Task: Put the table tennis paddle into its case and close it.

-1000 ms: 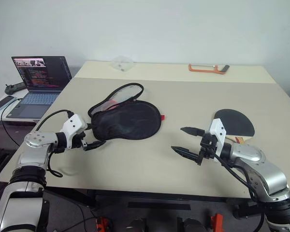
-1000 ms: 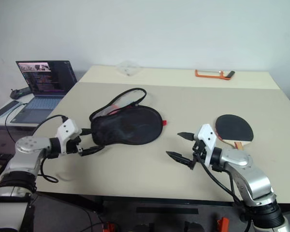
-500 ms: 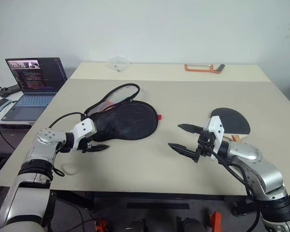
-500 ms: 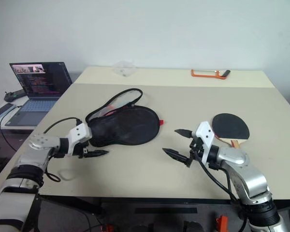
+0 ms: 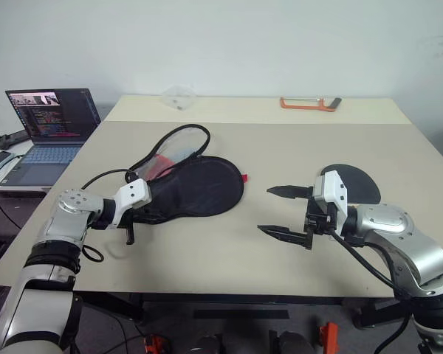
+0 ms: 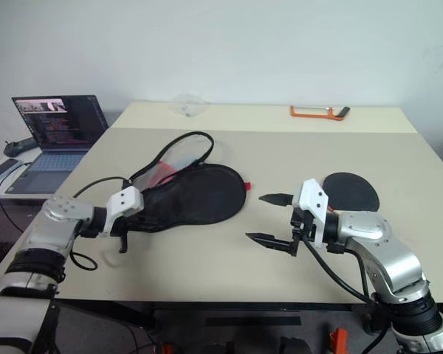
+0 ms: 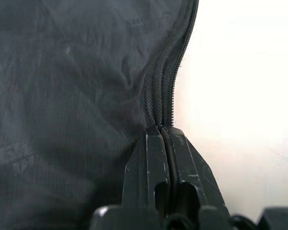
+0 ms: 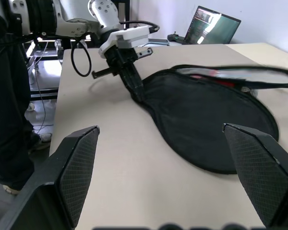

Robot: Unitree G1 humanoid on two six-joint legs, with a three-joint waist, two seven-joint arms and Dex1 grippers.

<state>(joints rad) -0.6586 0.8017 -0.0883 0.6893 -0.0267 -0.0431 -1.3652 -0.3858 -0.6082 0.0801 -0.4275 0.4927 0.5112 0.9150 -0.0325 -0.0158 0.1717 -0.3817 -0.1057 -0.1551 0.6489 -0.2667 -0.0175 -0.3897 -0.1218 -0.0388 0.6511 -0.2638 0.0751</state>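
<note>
Case [image 5: 192,186] flat on bench [image 5: 229,254], left of centre, black fabric up, unzipped flap and red lining showing at its far edge. Left gripper [image 8: 134,88] with jaws pinched together on the case's near zipper edge. Paddle [image 5: 358,183] lies well right, partly behind right gripper [image 5: 284,212], whose jaws stand wide and hold nothing, above the bench.

light: bright, even | shadows: soft | left wrist view: fairly sharp
</note>
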